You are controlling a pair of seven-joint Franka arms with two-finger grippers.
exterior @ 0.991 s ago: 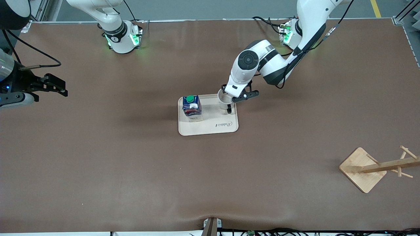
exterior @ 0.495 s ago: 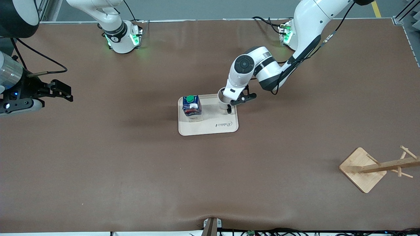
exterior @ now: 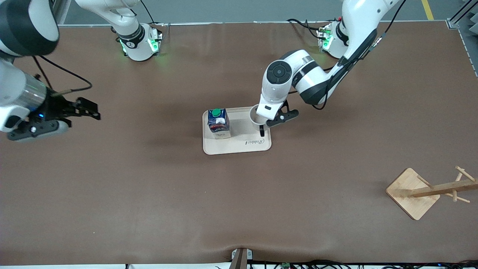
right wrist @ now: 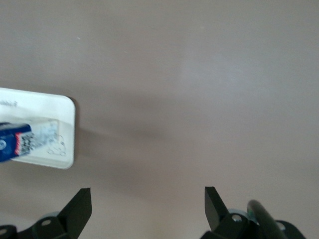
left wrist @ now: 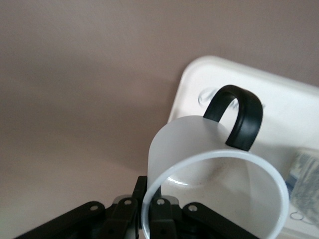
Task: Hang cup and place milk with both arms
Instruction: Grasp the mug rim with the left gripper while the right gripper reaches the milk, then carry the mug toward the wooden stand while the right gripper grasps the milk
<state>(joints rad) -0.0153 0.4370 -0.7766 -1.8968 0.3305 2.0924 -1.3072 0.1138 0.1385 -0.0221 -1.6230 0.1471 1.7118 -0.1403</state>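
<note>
The white cup (exterior: pixel 256 114) with its black handle (exterior: pixel 261 130) hangs tilted just above the pale tray (exterior: pixel 239 146), at the tray's corner toward the left arm's end. My left gripper (exterior: pixel 262 121) is shut on the cup's rim; in the left wrist view the fingers (left wrist: pixel 142 191) pinch the rim of the cup (left wrist: pixel 199 159). The dark blue milk (exterior: pixel 218 123) with a green cap stands upright on the tray's other end. My right gripper (exterior: pixel 89 109) is open and empty over bare table toward the right arm's end; in its wrist view the gripper (right wrist: pixel 148 199) sees the milk (right wrist: pixel 15 142).
A wooden cup rack (exterior: pixel 429 190) with pegs on a square base stands near the front camera at the left arm's end of the table. Brown table surface lies all round the tray.
My left gripper has risen with the cup, which has come off the tray and shifted slightly toward the left arm's end. My right gripper has moved toward the tray.
</note>
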